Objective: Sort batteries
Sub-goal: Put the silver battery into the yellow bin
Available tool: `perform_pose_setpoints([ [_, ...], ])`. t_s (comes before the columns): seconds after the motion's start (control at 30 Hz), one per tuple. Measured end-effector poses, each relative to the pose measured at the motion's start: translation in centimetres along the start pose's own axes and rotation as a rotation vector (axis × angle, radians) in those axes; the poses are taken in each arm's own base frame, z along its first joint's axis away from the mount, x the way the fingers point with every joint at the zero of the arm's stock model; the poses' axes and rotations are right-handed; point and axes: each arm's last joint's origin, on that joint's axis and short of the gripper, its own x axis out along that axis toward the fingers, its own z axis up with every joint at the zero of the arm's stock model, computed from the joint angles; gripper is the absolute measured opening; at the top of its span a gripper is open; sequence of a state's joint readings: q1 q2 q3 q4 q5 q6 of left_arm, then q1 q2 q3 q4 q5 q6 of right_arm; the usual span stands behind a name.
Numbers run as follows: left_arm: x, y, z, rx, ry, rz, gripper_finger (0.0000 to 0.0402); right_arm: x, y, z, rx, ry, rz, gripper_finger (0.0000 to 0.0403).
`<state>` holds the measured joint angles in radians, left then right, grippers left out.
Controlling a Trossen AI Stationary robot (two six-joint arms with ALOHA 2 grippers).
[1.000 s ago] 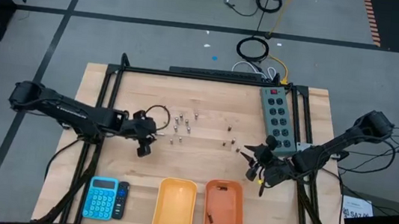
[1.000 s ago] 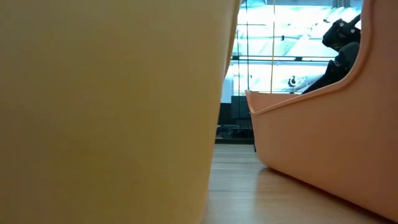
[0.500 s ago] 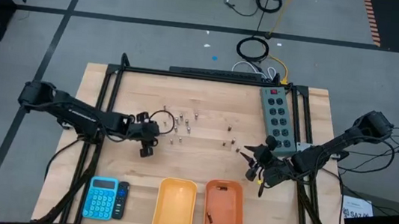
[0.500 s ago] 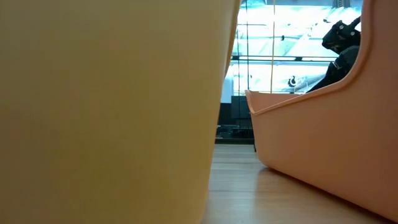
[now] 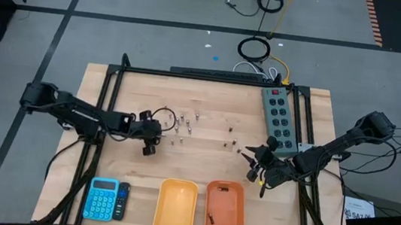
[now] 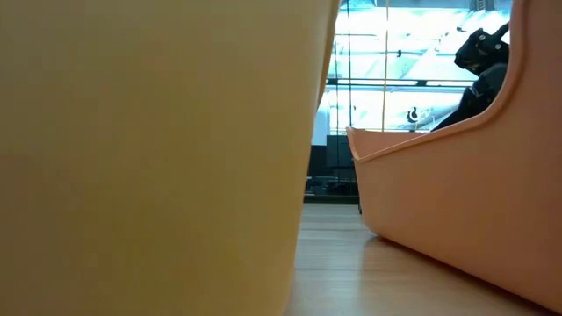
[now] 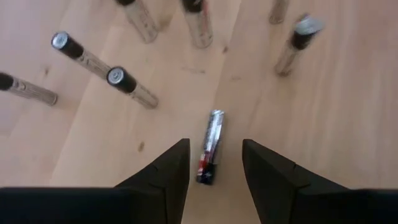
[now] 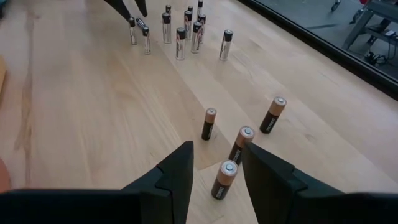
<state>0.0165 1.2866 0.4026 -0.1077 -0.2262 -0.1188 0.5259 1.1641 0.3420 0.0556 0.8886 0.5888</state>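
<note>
**Left arm still moving in at silver cluster; right unchanged**

Since 1.0 s ago the left gripper (image 5: 161, 129) has advanced toward the silvery batteries (image 5: 184, 126); fingers spread, straddling one lying battery (image 7: 210, 146). Right gripper (image 8: 216, 171) unmoved, spread, dark batteries (image 8: 242, 140) at its 12 o'clock. Bare table (image 5: 203, 158) between clusters; yellow bin (image 5: 176, 208) and orange bin (image 5: 225, 208) at 6 o'clock edge.

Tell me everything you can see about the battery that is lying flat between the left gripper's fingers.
The lying battery is a slim cylinder with a shiny silver wrap and a dark, red-marked band at the end nearer the camera. It lies flat on the wooden table, unlike the silver batteries standing upright around it. It sits in the gap of the open left gripper, whose fingers flank it without touching. Nothing else touches it.
</note>
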Motion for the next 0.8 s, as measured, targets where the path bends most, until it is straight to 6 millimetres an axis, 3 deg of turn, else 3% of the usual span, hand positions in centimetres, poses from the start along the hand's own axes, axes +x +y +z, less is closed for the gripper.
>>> perform_pose_setpoints([
  [0.3,2.0,1.0,0.1,-0.052,0.034,-0.107,0.0151,0.0,0.0,0.1,-0.007,-0.005,0.003,0.0128],
  [0.53,2.2,0.9,-0.1,-0.097,0.057,-0.141,0.0024,0.0,0.1,0.1,-0.014,-0.009,0.005,0.0128],
  [0.8,1.0,0.0,0.3,-0.110,0.031,-0.175,0.0024,0.0,0.1,0.2,-0.012,-0.014,0.006,0.0128],
])
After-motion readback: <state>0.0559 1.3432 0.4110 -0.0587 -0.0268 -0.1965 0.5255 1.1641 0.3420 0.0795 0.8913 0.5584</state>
